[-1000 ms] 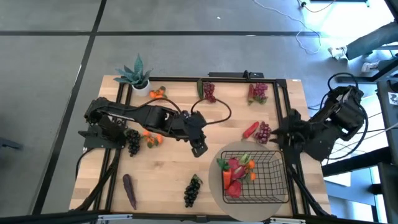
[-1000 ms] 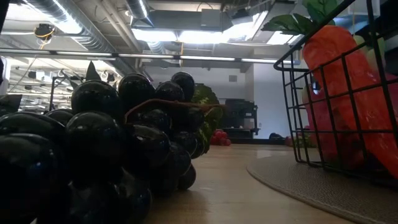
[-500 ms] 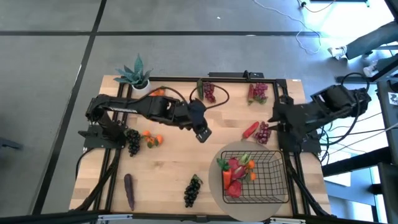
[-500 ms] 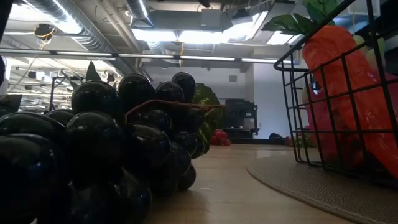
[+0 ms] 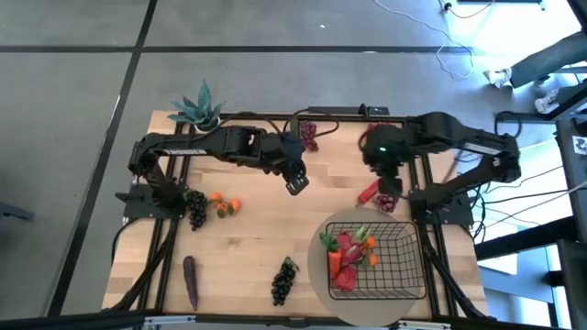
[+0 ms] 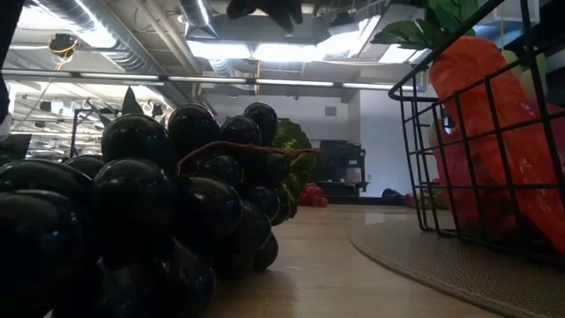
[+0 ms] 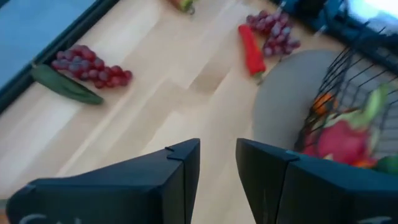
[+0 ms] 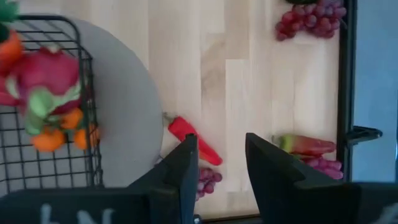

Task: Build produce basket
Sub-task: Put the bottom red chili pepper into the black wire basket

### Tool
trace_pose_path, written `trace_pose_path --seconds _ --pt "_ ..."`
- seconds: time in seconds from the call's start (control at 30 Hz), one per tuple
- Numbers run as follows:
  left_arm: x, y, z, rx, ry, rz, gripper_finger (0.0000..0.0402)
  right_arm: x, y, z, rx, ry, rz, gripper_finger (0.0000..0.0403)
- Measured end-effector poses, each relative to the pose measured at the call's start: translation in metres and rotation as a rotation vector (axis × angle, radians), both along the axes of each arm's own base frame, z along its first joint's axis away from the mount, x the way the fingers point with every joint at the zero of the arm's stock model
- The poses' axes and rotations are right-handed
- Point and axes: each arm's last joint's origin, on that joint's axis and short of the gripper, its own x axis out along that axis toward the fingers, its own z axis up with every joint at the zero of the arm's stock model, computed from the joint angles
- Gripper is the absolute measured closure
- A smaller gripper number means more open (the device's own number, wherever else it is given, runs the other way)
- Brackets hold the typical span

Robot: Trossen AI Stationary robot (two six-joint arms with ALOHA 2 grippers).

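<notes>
While both arms hang above the far half of the table, views are logged in turn.

High view, basket: basket [image 5: 396, 259] sits on a round mat [image 5: 323, 280] at the near right, holding a dragon fruit [image 5: 347, 249], a carrot and tangerines.
High view, right gripper: right gripper [image 5: 382, 170] is over the red chili [image 5: 369, 192] and the grapes [image 5: 389, 195] beside it; both lie just toward the basket from it.
High view, left gripper: left gripper [image 5: 294, 180] hovers mid-table, farther from the chili, so the right arm looks the nearer.
Low view, foreground: dark grapes [image 6: 150, 212] fill the left, basket wire on the right, carrot [image 6: 494, 132] behind the mesh.
Left wrist view, fingers: left fingers [image 7: 180, 171] stand a narrow gap apart, nothing between them.
Right wrist view, fingers: right fingers [image 8: 183, 165] are spread, empty.
Right wrist view, chili: long axis runs slantwise across the gap, stem end touching the mat's edge.
Surface: pale wood planks.
Room: grey floor around the table, ceiling lights and ducts beyond.
</notes>
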Motion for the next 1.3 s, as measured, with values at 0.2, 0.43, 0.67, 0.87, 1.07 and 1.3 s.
trace_pose_path --seconds 0.2,0.43,0.67,0.87,1.07,1.3 --pt "-0.007 0.021 -0.005 0.032 0.107 -0.008 0.0308 0.031 -0.007 -0.022 0.046 0.097 0.103 0.0283" --pt "-0.013 0.046 -0.008 0.007 0.153 -0.04 0.0308 0.063 -0.01 -0.054 0.141 0.227 0.233 0.0283" --pt "-0.019 0.061 -0.01 -0.023 0.194 -0.049 0.0308 0.068 -0.029 -0.084 0.326 0.312 0.248 0.0283" --pt "-0.024 0.069 -0.013 -0.035 0.238 -0.025 0.0308 0.058 -0.038 -0.122 0.341 0.338 0.258 0.0283" --pt "-0.026 0.078 -0.013 -0.039 0.236 0.002 0.0308 0.053 -0.035 -0.164 0.356 0.365 0.297 0.0283" --pt "-0.03 0.092 -0.013 -0.043 0.235 0.044 0.0308 0.05 -0.032 -0.192 0.355 0.328 0.378 0.0283"
